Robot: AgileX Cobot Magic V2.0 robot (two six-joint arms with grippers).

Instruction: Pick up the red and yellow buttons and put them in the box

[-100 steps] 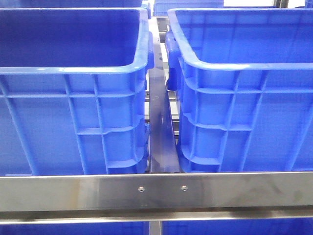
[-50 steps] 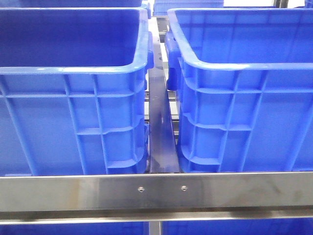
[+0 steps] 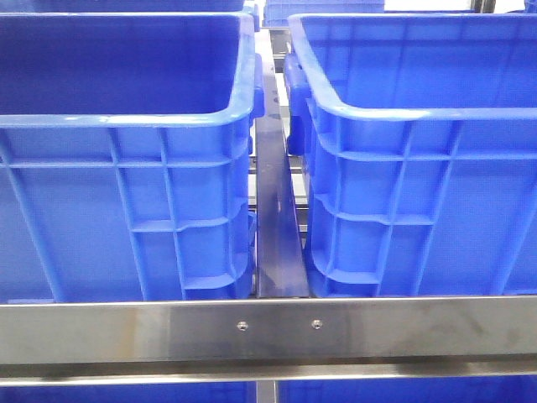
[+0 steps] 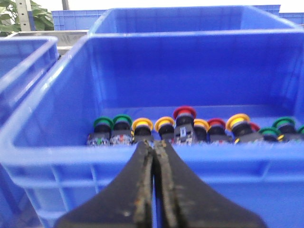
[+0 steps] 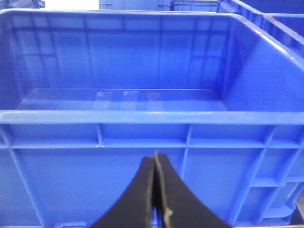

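Presently: small rigid red- and yellow-capped plastic push buttons (image 4: pixel 184 124), light and glossy-slippery, best pinched across the dark body, stand rowed inside the deep blue ribbed crate (image 4: pixel 52 156) before the clenched, empty left gripper (image 4: pixel 154 148); right gripper (image 5: pixel 155 159) likewise closed, facing an empty blue box (image 5: pixel 142 116).

Left tool (image 4: pixel 154 147) with black fingers pressed together, right tool (image 5: pixel 156 159) likewise closed, both empty
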